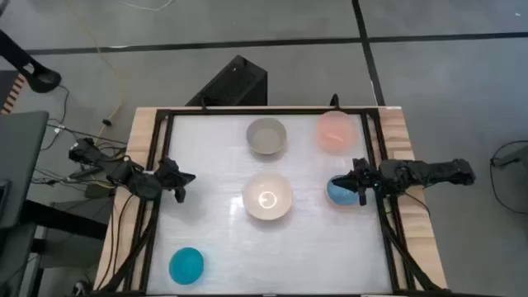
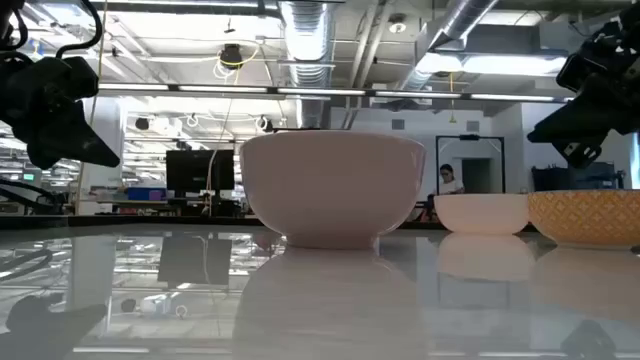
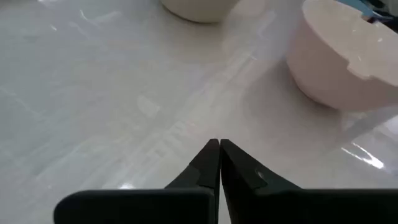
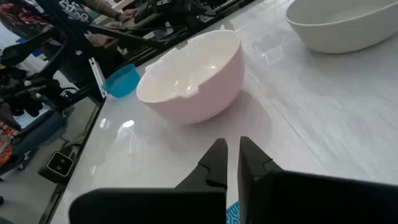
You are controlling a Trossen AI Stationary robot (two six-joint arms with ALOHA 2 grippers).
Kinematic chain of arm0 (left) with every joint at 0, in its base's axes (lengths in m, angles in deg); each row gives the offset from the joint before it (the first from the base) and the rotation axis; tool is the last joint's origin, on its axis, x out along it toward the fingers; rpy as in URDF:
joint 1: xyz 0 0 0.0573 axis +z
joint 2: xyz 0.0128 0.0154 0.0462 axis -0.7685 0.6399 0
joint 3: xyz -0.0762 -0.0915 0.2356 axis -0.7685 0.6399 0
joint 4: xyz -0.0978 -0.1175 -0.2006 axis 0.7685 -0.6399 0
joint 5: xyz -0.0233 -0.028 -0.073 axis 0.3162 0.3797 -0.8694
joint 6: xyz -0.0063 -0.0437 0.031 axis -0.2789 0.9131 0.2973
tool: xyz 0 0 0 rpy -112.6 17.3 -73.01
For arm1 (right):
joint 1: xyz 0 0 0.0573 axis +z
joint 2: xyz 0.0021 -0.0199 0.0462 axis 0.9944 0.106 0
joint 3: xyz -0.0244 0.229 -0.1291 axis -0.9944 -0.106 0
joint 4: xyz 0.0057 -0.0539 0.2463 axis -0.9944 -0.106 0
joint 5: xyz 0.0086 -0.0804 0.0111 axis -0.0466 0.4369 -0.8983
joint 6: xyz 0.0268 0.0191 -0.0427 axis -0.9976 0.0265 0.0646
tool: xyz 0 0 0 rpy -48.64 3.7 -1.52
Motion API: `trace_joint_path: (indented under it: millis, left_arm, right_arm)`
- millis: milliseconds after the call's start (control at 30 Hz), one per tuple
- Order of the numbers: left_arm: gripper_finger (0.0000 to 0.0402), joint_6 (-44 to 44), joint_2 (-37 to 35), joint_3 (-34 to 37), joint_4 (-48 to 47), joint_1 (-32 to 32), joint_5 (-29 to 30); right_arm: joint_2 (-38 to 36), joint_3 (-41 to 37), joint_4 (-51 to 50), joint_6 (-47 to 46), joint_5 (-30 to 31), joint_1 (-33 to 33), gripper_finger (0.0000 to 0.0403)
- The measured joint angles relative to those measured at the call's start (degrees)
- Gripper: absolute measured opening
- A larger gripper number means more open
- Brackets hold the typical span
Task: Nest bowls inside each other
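Bowls: cream-white bowl [image 1: 267, 196] sits at table ctr, grey bowl [image 1: 266, 136] behind it, salmon bowl [image 1: 336, 131] at far right, teal bowl [image 1: 186, 265] near front-left. Light blue bowl [image 1: 338, 191] is overhung by right gripper [image 1: 360, 191], fingers closed, nothing grasped. Left gripper [image 1: 183, 186] is closed, empty, left of ctr.

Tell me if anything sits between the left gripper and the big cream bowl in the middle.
Nothing visible does. The left gripper is shut at the table's left side, and only bare table lies between it and the cream bowl. The teal bowl sits well off that line.
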Motion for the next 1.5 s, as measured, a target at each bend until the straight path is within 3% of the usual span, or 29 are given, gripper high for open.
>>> trace_joint_path:
  millis: [367, 433, 567, 833, 933, 1067, 1367, 1500]
  left_arm:
    - [0.0, 1.0, 0.0, 0.0, 0.2, 0.0, -1.7]
    - [0.0, 6.9, 0.0, 0.2, 2.5, 0.0, -2.4]
    - [0.0, 21.2, 0.0, 0.2, 8.3, 0.0, -2.5]
    - [0.0, 38.9, 0.0, 0.2, 9.7, 0.0, 9.4]
    - [0.0, 43.7, 0.0, 0.2, 10.8, 0.0, 11.2]
    - [0.0, 46.3, 0.0, 0.2, 11.0, 0.0, 13.6]
    - [0.0, 46.8, 0.0, 0.2, 11.6, 0.0, 15.1]
    - [0.0, 44.1, 0.0, 0.2, 11.6, 0.0, 18.9]
  right_arm:
    - [0.0, 0.0, 0.0, 0.0, 0.0, 0.0, 0.0011]
    - [0.0, 0.0, 0.4, -2.0, -0.2, 0.0, 0.0011]
    - [0.0, -0.3, 4.1, -14.5, -0.4, 0.0, 0.0011]
    - [0.0, -0.2, 5.2, -25.9, 7.7, -1.5, 0.0011]
    - [0.0, -0.2, 5.2, -28.6, 10.3, -2.3, 0.0011]
    - [0.0, -0.1, 5.2, -28.5, 13.1, -3.4, 0.0011]
    - [0.0, -0.1, 4.8, -29.7, 13.3, -6.4, 0.0011]
    - [0.0, -0.1, 7.5, -28.4, 13.3, -7.3, 0.0011]
